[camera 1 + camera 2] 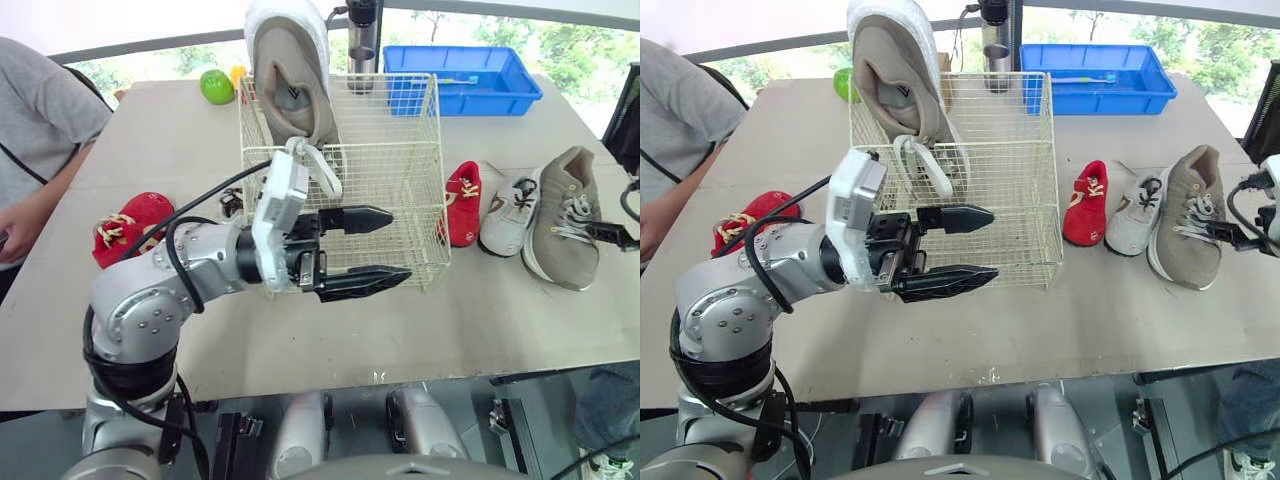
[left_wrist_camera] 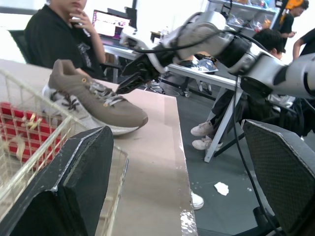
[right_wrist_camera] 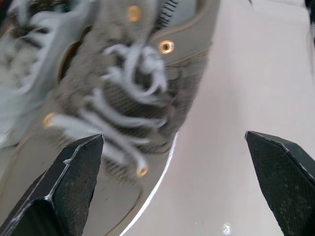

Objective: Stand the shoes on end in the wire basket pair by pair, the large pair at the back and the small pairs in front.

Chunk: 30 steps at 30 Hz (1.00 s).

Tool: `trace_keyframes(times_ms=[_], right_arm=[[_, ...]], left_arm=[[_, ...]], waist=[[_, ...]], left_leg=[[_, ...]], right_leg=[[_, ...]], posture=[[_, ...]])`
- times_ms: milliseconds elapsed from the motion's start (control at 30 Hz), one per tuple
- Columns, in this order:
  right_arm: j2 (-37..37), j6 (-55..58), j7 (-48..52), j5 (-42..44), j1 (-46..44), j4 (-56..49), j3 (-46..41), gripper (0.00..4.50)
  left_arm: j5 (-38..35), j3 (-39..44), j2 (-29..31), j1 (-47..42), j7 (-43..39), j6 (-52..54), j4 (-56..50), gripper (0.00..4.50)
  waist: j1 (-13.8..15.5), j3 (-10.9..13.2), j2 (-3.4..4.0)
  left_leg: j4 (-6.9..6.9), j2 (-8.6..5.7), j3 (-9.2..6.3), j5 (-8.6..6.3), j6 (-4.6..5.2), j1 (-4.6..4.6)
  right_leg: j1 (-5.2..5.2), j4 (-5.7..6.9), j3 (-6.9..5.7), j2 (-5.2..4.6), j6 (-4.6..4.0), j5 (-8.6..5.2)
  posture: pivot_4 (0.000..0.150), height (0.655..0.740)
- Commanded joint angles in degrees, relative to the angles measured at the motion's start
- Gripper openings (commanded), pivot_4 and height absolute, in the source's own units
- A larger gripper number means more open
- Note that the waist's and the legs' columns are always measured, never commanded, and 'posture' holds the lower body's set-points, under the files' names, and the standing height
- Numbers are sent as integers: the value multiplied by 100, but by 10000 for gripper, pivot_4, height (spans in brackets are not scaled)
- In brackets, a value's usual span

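The left gripper (image 1: 398, 247) hangs spread at the wire basket's (image 1: 400, 150) near side, the right gripper (image 3: 173, 137) spread over the right-hand tan shoe (image 1: 565, 215).

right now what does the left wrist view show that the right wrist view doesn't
Left wrist view: the wire basket, a red shoe behind its mesh, the right gripper reaching at the shoe from above, and seated people behind. Right wrist view: the laces and gold eyelets up close. Both: the large tan shoe lying on the table.
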Motion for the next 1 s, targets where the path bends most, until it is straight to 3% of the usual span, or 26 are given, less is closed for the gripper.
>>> trace_keyframes(times_ms=[33, 133, 200, 333, 500, 700, 1000], right_arm=[[219, -412, 317, -694, -653, 1039, 496, 44709], [564, -888, 584, -1316, -1287, 2030, 1060, 44709], [852, -1033, 791, -1594, -1664, 2806, 1273, 39589], [1037, -1294, 1051, -2031, -2043, 3582, 1407, 22355], [1022, -1259, 1338, -2153, -2010, 3618, 1222, 255], [851, -954, 1248, -1928, -1316, 2648, 403, 255], [1203, -534, 290, -991, -189, -558, -2561, 255]], left_arm=[[282, -178, -41, -157, -95, -386, 0, 45000], [483, -273, -13, -207, -190, -587, 37, 45000], [645, -335, 44, -251, -303, -737, 32, 45000], [734, -357, 153, -246, -446, -858, 5, 45000], [917, -398, 319, -213, -643, -1010, 50, 45000], [1078, -584, 330, -162, -945, -1186, 116, 45000], [1153, -656, 241, -116, -1253, -1357, 443, 45000]], waist=[[18, 0, 0], [21, 1, 2], [7, 1, 1], [13, 1, 0], [36, 0, -2], [54, 0, -2], [15, 14, 28]], left_leg=[[-1, 0, -1, 0, 0, 1], [-1, 0, -2, 0, 0, -10], [-2, -1, 2, 0, 0, -16], [-2, 0, 2, 0, 0, -15], [6, -4, -2, 0, 0, -17], [1, -4, -12, 0, 0, -20], [-4, -4, -9, 0, 0, -25]], right_leg=[[1, 0, -1, 1, 0, 0], [-8, -2, -1, 0, 0, 0], [-15, -4, 2, -1, 0, 1], [-13, -4, 3, -1, 0, 1], [-6, -5, 6, -1, 1, 1], [-5, -5, -3, 0, 2, 0], [-15, -2, 1, 0, 3, 0]], posture=[[1500, 7400], [1500, 7400], [1500, 7400], [1500, 7400], [1500, 7400], [1500, 7400], [1500, 7400]])
